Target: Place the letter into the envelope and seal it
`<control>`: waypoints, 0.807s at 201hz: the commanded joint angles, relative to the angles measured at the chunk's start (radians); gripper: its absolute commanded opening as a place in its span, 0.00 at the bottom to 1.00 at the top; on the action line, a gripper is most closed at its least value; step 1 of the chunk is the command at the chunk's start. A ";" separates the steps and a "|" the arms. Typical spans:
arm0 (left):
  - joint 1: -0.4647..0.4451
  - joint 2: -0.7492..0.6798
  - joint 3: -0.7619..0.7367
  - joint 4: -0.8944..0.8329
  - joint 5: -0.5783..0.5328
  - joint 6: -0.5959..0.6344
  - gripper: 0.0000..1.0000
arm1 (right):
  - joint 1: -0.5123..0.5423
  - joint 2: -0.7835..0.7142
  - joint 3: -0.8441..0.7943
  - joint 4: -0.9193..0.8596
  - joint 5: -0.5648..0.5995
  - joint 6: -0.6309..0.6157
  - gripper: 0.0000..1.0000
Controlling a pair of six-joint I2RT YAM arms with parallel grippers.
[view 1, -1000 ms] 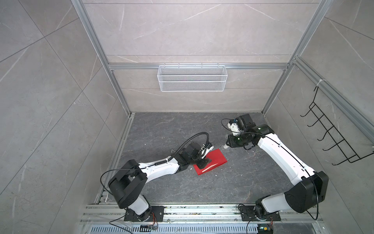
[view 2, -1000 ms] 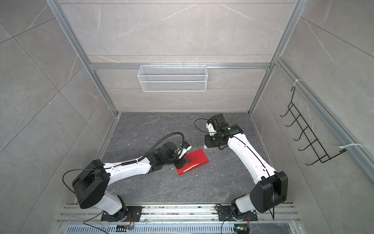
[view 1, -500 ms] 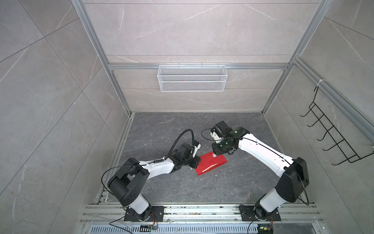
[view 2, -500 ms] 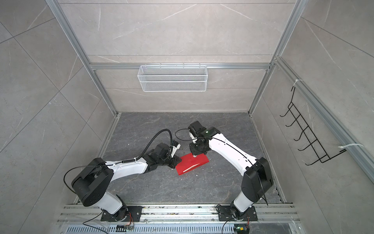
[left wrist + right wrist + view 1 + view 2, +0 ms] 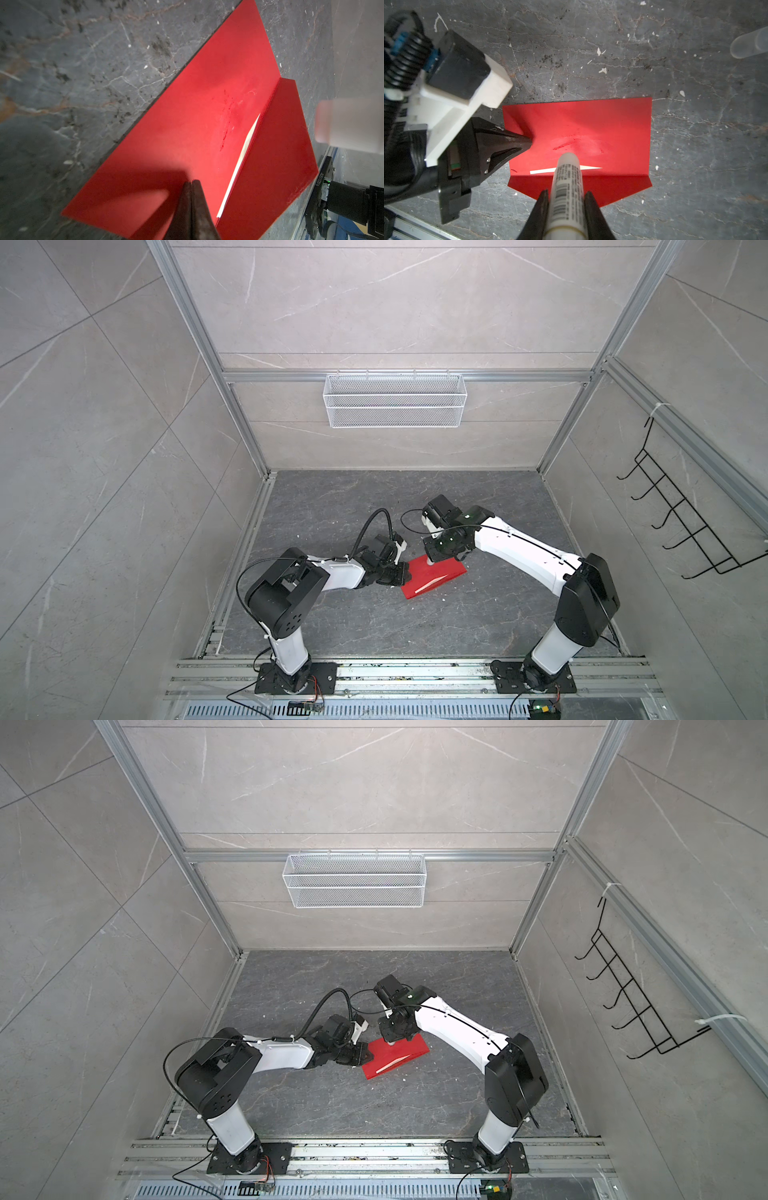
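The red envelope lies flat on the dark floor with its pointed flap open. Of the letter only a pale sliver shows at the envelope's mouth. My left gripper is shut, and its tips press on the envelope's left end, where the paper creases. My right gripper is shut on a white glue stick, whose tip stands over a smeared patch on the envelope's body.
A clear tube-shaped cap lies on the floor beyond the envelope. A white wire basket hangs on the back wall and a black hook rack on the right wall. An aluminium rail runs along the front.
My right arm swung left and down, bringing the glue stick over the envelope. My left gripper closed and came down onto the envelope's left end.
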 commanded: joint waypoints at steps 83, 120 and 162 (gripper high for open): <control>0.020 0.037 0.031 -0.057 -0.003 -0.056 0.00 | 0.062 0.084 -0.039 0.058 0.067 0.053 0.00; 0.020 0.040 0.034 -0.065 -0.004 -0.055 0.00 | 0.069 0.103 -0.051 0.073 0.072 0.059 0.00; 0.020 0.042 0.037 -0.074 -0.005 -0.055 0.00 | 0.075 0.121 -0.061 0.093 0.069 0.068 0.00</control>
